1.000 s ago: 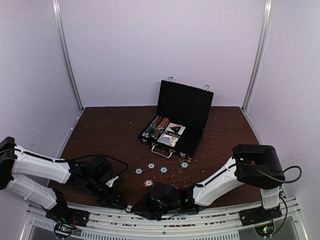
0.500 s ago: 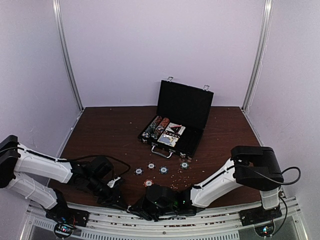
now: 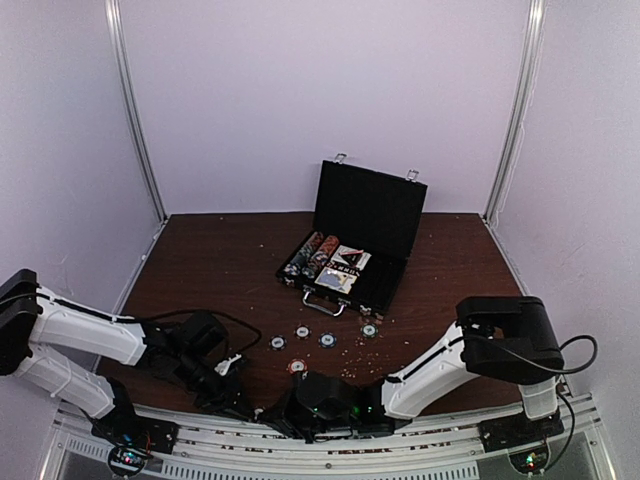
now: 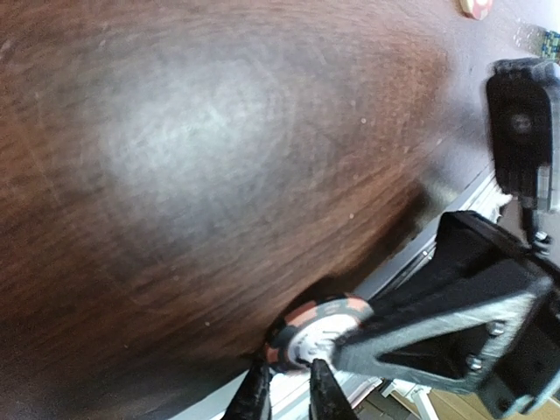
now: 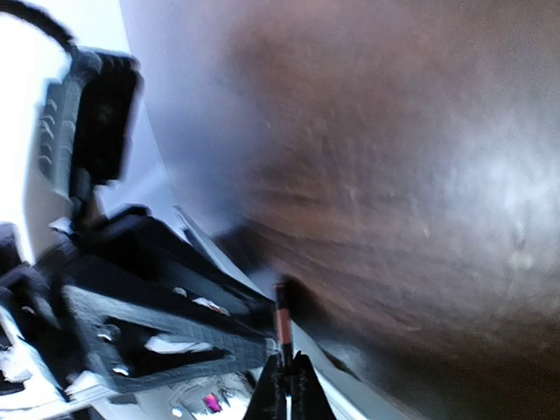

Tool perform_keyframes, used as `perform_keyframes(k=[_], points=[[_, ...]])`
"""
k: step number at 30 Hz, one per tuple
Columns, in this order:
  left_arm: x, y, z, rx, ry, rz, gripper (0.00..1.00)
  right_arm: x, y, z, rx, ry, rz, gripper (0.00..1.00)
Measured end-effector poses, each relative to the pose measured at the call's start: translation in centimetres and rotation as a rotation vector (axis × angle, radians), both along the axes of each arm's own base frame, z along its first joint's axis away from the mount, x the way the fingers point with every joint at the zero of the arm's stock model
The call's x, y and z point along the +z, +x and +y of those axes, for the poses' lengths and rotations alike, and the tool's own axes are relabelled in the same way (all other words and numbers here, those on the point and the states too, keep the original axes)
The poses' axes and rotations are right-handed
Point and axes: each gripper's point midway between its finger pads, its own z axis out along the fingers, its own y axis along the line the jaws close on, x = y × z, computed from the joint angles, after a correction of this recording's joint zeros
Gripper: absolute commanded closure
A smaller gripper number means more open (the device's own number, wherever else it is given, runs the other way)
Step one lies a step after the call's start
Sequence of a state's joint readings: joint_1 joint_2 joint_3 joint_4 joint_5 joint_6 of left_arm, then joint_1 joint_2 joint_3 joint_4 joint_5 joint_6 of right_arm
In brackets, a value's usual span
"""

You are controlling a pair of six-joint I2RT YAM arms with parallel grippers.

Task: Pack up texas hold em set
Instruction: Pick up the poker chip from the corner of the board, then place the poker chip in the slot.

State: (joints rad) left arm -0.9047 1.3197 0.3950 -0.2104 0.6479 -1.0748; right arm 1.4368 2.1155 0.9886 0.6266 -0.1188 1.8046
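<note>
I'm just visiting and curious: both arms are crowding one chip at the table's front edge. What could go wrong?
The chip sits right at the table edge, pinched in the right gripper; a slip could drop it off the front. The left gripper is close against it, so the two grippers might knock together.

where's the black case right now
In the top view the open black case sits at the far middle of the table, lid upright, with loose chips scattered just in front of it.
</note>
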Motion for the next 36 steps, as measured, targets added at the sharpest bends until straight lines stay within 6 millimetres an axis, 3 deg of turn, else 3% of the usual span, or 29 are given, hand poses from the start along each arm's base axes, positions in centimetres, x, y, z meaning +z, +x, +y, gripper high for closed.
perform_keyframes(k=[5,8,12,15,18,21,24,29,36], points=[[0.1,0.2,-0.1,-0.003,0.003,-0.01,0.82,0.5,1.8,-0.5,-0.073,0.038,-0.053,1.0],[0.3,0.7,-0.1,0.004,0.023,-0.031,0.77,0.5,2.9,-1.1,-0.099,0.036,-0.098,1.0],[2.2,2.7,-0.7,0.027,0.015,-0.114,0.69,1.3,4.0,-2.1,-0.108,0.032,-0.15,1.0],[3.5,4.5,-0.6,0.066,-0.001,-0.166,0.59,2.9,5.6,-3.5,-0.109,0.032,-0.213,1.0],[3.5,6.0,0.6,0.11,0.018,-0.187,0.43,5.8,9.0,-5.0,-0.105,0.015,-0.322,1.0],[3.3,7.1,1.9,0.147,0.044,-0.194,0.33,8.6,14.1,-7.0,-0.074,-0.067,-0.468,1.0],[3.5,7.8,2.5,0.156,0.057,-0.215,0.3,10.1,20.1,-8.7,-0.011,-0.187,-0.609,1.0],[4.3,8.5,2.1,0.143,0.044,-0.253,0.28,11.0,29.8,-10.7,0.173,-0.45,-0.816,1.0],[4.3,8.7,2.3,0.139,0.051,-0.265,0.28,8.5,34.0,-10.0,0.454,-0.657,-0.938,1.0]])
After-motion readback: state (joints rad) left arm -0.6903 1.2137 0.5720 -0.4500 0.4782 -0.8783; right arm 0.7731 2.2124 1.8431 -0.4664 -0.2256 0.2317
